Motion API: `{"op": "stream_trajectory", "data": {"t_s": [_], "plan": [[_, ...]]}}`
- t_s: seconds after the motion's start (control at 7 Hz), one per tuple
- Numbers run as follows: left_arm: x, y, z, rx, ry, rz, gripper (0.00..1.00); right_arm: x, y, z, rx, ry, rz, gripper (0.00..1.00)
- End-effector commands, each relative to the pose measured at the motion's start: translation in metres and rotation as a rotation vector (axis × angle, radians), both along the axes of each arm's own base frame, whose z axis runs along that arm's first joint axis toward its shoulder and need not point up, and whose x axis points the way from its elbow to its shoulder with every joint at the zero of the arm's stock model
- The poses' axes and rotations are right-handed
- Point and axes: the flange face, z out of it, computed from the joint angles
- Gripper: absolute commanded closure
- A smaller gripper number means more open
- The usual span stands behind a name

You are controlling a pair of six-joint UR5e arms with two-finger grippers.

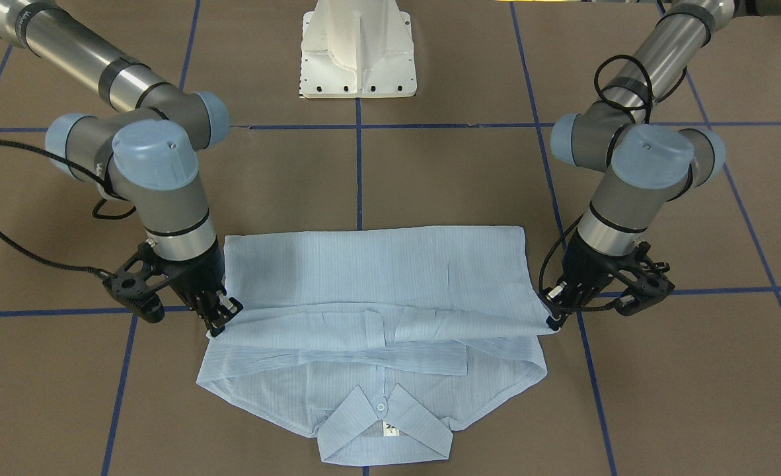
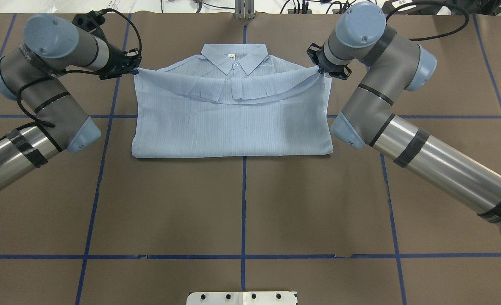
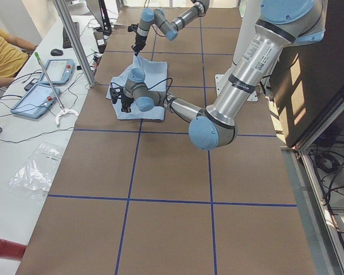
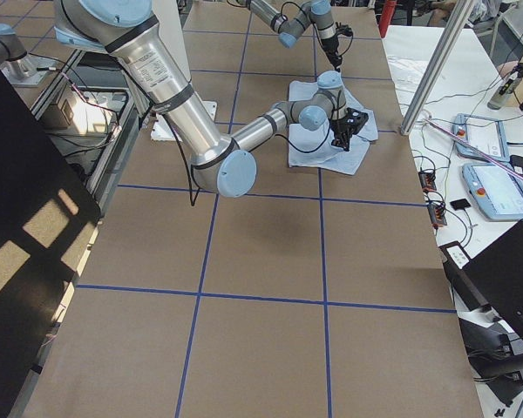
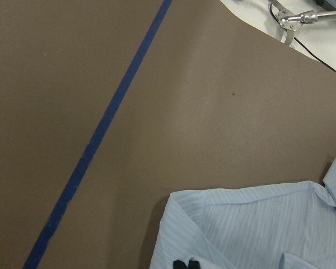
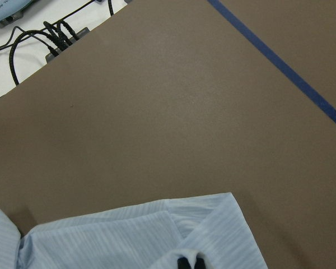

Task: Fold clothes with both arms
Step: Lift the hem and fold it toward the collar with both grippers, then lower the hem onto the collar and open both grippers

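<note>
Shirt (image 2: 233,123): lay on the table (image 2: 242,203), its folded-over edge stretched between both grippers.
Left gripper (image 2: 136,68): fingers clamped on that edge's left corner.
Right gripper (image 2: 321,70): fingers clamped on its right corner.

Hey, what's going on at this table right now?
A pale-blue shirt is being folded on the table. Its lower half is doubled up over the body. The left gripper and the right gripper each pinch one corner of that flap. The held edge sags between them, just short of the collar.
</note>
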Motion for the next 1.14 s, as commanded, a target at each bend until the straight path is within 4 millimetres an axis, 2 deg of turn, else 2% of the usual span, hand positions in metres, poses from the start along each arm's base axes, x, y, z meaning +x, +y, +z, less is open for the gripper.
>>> {"op": "stream_trajectory", "data": {"t_s": [0.0, 0.14, 0.57, 0.71, 0.86, 1.0], "plan": [[0.009, -0.014, 0.006, 0.005, -0.006, -0.011, 1.0, -0.008, -0.023, 0.009, -0.024, 0.033, -0.005, 1.0], [0.011, -0.017, 0.004, 0.005, -0.006, -0.011, 1.0, -0.01, -0.025, 0.013, -0.025, 0.046, -0.015, 1.0], [0.024, -0.028, 0.016, 0.001, -0.013, -0.008, 1.0, -0.017, -0.032, 0.045, -0.015, 0.041, -0.015, 1.0], [0.027, -0.027, 0.016, 0.01, -0.021, -0.018, 1.0, -0.018, -0.032, 0.046, -0.014, 0.041, -0.015, 1.0], [0.029, -0.028, 0.016, 0.008, -0.023, -0.016, 0.84, -0.02, -0.031, 0.046, -0.015, 0.04, -0.019, 1.0], [0.029, -0.03, 0.017, 0.012, -0.031, -0.013, 0.46, -0.02, -0.031, 0.044, -0.013, 0.038, -0.019, 0.77]]}}
